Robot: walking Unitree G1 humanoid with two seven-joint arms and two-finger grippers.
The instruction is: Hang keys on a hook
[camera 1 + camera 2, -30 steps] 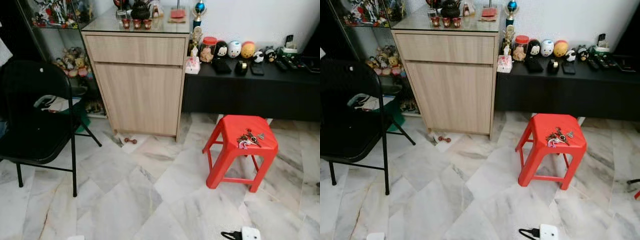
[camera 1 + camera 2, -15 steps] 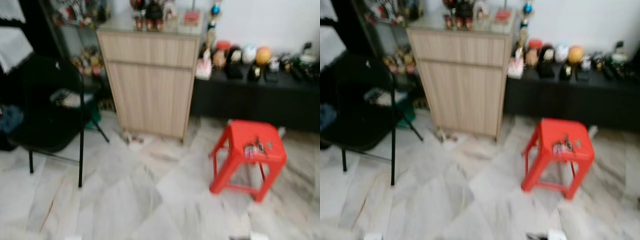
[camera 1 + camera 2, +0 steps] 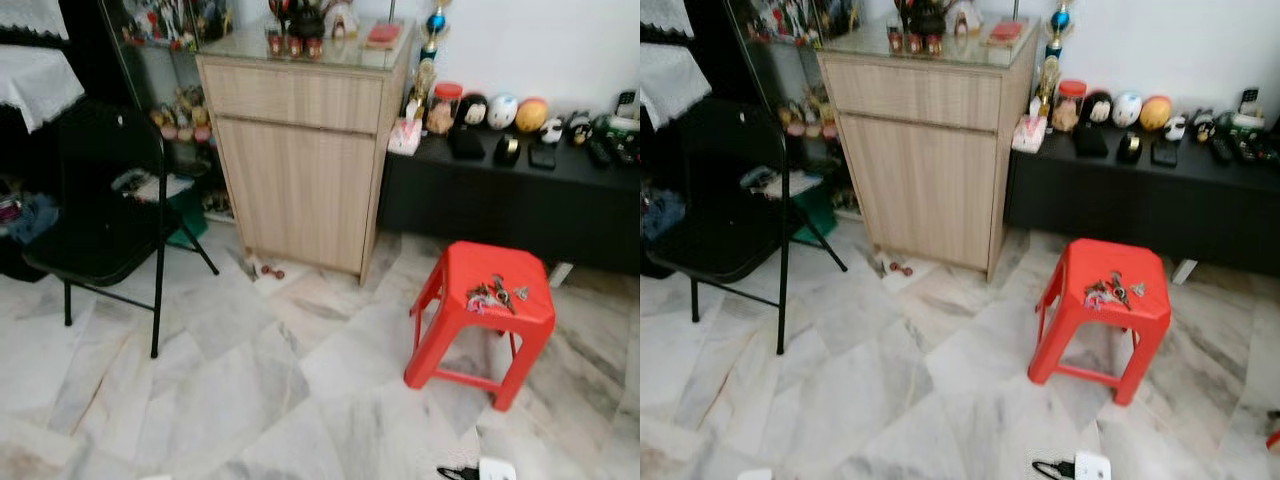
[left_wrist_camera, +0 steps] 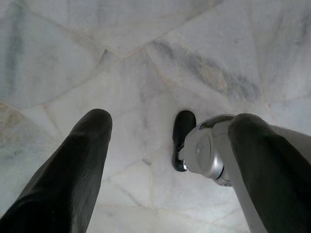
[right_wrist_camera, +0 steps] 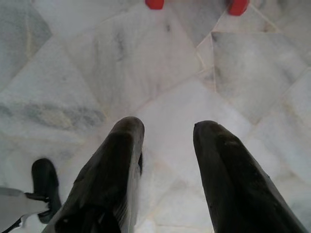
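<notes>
Red plastic is standing out against the pale marble floor (image 3: 250,390): the stool (image 3: 482,318) is carrying the keys (image 3: 492,295) on its seat, with a wood cabinet (image 3: 300,170) just beyond it, a low black counter (image 3: 520,200) of small figurines behind it, and a black folding chair (image 3: 95,215) well apart across open floor. No hook is making itself out anywhere. The left gripper (image 4: 165,141) and right gripper (image 5: 165,141) are hanging over bare marble, fingers spread apart and holding nothing, the stool's feet cut off at the right wrist view's edge.

Keys (image 3: 495,295) flat on red stool (image 3: 455,320)
</notes>
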